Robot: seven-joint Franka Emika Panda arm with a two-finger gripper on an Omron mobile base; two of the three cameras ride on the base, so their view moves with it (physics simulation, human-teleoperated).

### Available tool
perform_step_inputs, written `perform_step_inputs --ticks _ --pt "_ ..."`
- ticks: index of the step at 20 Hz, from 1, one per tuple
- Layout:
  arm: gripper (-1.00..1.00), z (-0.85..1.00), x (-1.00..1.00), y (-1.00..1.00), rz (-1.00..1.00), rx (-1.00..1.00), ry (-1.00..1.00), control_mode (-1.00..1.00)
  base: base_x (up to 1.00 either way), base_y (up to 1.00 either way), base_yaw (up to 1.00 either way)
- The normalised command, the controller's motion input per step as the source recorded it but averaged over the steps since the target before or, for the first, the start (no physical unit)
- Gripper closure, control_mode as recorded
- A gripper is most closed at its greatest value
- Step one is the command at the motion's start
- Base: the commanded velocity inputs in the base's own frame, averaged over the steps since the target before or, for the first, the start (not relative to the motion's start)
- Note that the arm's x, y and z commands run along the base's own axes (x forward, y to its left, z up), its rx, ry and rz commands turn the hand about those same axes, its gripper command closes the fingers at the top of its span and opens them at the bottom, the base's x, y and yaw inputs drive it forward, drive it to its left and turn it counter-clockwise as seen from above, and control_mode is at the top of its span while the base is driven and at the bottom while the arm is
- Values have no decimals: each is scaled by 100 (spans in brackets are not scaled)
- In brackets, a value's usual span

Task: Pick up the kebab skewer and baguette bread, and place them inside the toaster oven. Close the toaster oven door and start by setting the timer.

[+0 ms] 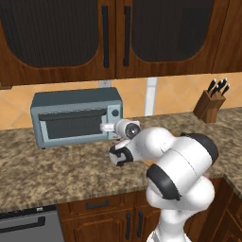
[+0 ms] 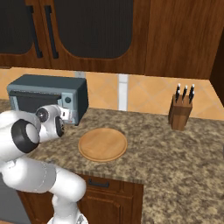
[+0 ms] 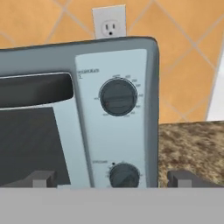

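The grey-blue toaster oven (image 1: pixel 75 116) (image 2: pixel 48 96) stands at the back of the counter. Its door (image 1: pixel 71 126) (image 3: pixel 30 131) is shut, with a dark bar handle (image 3: pixel 35 89) across the top. The right-side panel carries an upper knob (image 3: pixel 118 97) and a lower knob (image 3: pixel 124 175). My gripper (image 1: pixel 108 127) (image 2: pixel 64 114) (image 3: pixel 113 179) is open and holds nothing. It hovers just in front of that panel, and its fingertips (image 3: pixel 41 178) stand either side of the lower knob without touching it. The kebab skewer and the baguette bread are hidden.
A round wooden board (image 2: pixel 103 144) lies on the granite counter (image 1: pixel 56 165) to the oven's right. A knife block (image 1: pixel 210 105) (image 2: pixel 180 111) stands further right at the wall. A wall outlet (image 3: pixel 109 22) sits behind the oven. Dark cabinets (image 1: pixel 113 33) hang overhead.
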Motion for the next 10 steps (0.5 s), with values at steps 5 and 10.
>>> perform_step_inputs --ticks 5,10 --pt "-100 -39 12 0 0 0 0 -100 0 0 0" --pt "-100 -38 26 10 0 0 0 -100 0 0 0"
